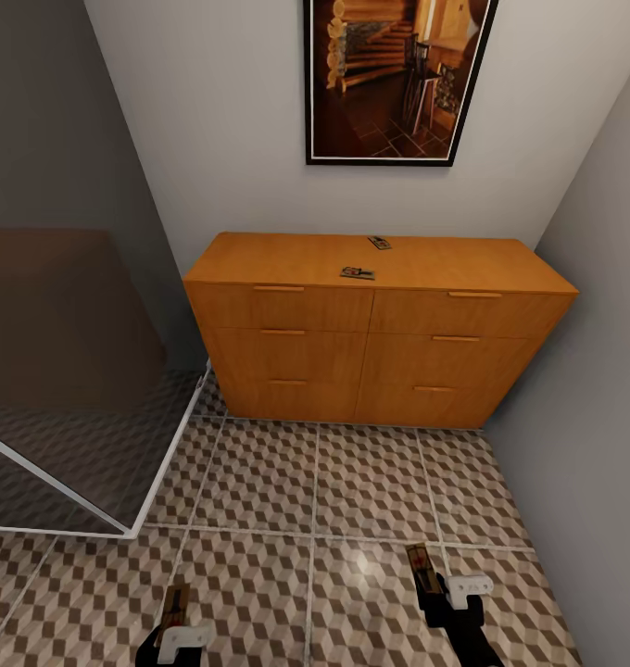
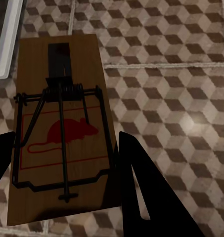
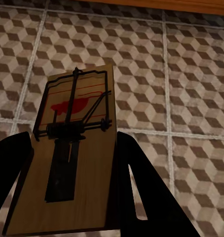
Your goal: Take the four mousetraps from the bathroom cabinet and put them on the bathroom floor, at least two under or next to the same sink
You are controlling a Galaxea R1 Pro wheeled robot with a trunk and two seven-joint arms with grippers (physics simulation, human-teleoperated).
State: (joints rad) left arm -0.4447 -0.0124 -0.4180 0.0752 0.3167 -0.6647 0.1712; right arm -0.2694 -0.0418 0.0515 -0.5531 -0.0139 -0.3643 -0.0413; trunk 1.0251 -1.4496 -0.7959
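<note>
While both arms reach low over the floor (image 1: 259, 482), each gripper is clamped on a trap: left gripper (image 2: 62, 163) on the left trap (image 2: 60, 128), right gripper (image 3: 72, 168) on the right trap (image 3: 72, 153), long axes pointing away toward the cabinet (image 1: 371, 343). Two more traps (image 1: 358, 272) (image 1: 380, 243) lie flat on its top.

two small flat brown wooden mousetraps (image 1: 358, 272) (image 1: 380, 243) lie apart on the flat top of the low orange-brown wooden cabinet (image 1: 287, 329) | two more (image 2: 62, 128) (image 3: 74, 148) held flat above the cube-patterned tiled bathroom floor (image 1: 259, 482); red mouse marks up
</note>
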